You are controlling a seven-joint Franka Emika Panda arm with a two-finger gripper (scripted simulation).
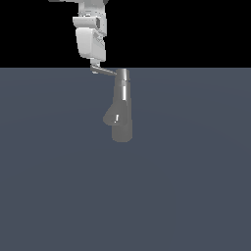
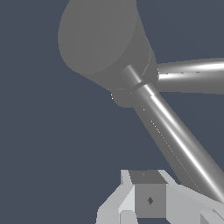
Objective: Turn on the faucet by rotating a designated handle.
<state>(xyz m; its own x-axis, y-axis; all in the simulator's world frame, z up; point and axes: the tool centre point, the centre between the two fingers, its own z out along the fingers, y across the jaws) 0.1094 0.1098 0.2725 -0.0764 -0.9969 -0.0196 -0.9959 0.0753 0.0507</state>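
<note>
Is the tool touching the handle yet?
Cannot tell. In the exterior view the tool meets the handle's outer end with no visible gap, but overlap could hide one; the wrist view doesn't show the contact point plainly.

Grey glossy faucet (image 1: pixel 122 110) upright (stubby spout low), thin handle (image 1: pixel 105 71) jutting from its top.

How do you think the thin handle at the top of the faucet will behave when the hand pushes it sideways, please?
The handle looks like a rigid metal bar, so it should probably swing rather than bend. Its glossy finish suggests the hand could slip along it. The faucet has a broad upright body, so it seems unlikely to tip.
</note>
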